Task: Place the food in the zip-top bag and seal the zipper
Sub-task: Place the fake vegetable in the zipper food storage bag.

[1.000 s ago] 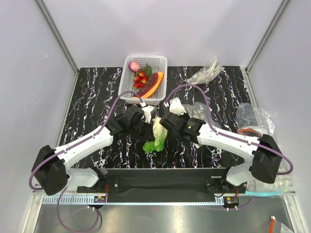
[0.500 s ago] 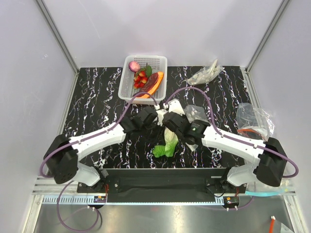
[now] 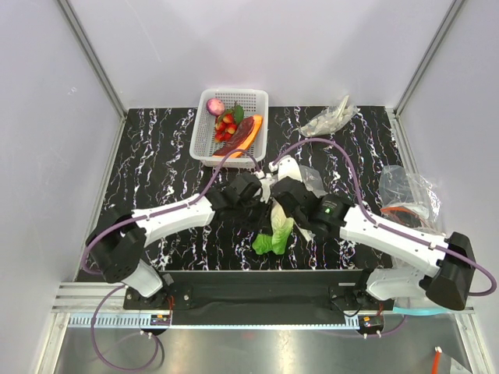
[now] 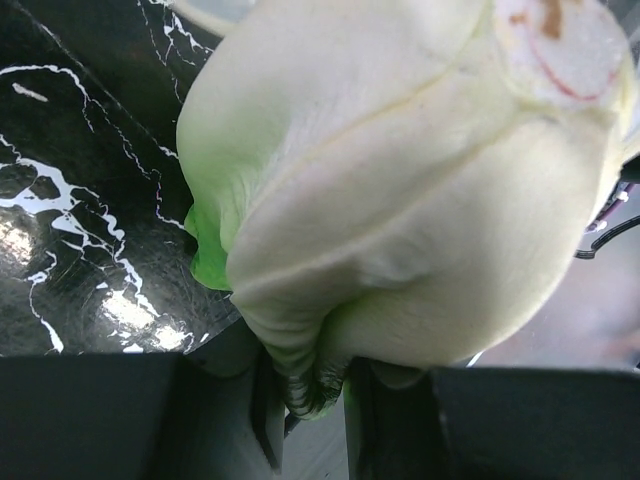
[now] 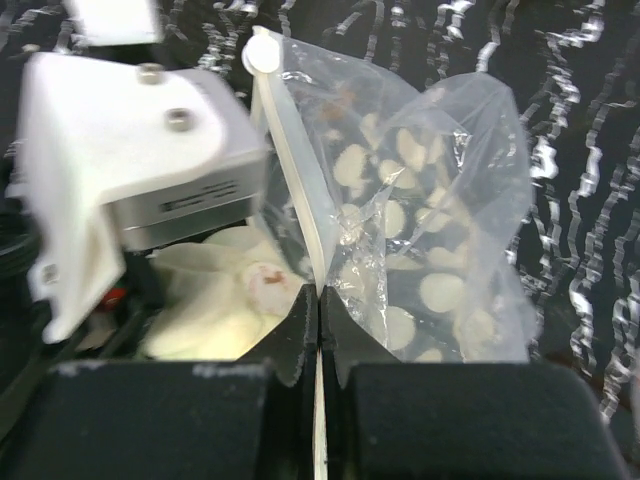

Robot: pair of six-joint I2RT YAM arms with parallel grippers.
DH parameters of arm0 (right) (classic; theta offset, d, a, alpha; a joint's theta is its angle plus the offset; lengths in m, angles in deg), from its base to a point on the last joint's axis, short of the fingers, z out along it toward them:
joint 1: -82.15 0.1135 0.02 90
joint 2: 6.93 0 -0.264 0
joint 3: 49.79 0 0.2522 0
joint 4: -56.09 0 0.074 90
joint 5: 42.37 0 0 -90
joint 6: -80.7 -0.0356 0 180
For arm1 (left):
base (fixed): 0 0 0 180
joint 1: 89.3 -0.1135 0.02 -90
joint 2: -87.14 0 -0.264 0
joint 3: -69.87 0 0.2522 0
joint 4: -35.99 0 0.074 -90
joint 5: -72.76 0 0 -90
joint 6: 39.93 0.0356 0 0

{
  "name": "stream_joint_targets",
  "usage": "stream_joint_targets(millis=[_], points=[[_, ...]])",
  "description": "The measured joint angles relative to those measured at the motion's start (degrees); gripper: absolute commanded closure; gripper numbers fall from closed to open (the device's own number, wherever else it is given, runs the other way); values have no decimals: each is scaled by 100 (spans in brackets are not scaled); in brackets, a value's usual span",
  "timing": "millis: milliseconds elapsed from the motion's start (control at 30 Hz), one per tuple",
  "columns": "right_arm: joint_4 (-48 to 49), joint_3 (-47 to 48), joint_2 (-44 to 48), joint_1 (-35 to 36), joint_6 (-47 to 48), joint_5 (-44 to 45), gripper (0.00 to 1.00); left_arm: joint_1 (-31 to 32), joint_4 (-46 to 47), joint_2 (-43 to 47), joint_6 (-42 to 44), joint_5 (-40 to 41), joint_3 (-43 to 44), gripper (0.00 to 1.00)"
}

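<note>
Top view: left arm (image 3: 171, 216) and right arm (image 3: 382, 232) meet over the middle of the black marbled bench (image 3: 148, 164). The lettuce (image 3: 274, 231) sits between them, pale stem end toward the wrists and green leaf tips toward the near edge. The clear dotted bag (image 3: 312, 178) is just beside it on the right. The white basket (image 3: 251, 100) at the far edge holds the pink bulb (image 3: 216, 106), red berries (image 3: 226, 127) and long red and orange pieces (image 3: 244, 135).

Left wrist view: the left tool (image 4: 305, 400) is clamped on a pinched fold at the lettuce's underside. The lettuce fills most of the view.

Right wrist view: the right tool (image 5: 318, 330) has its fingers together on the bag's mouth edge, nipping the white zipper (image 5: 290, 170). The lettuce stem lies just left of the mouth.
</note>
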Motion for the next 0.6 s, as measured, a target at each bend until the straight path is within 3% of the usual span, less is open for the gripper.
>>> stream_joint_targets(millis=[300,600], points=[[632,-734,758,7,170,-1003,100,-4,39,-538,20,-42,295,98],[861,-1058,820,7,55,-1624,100,-155,-76,-682,101,-160,444,94]])
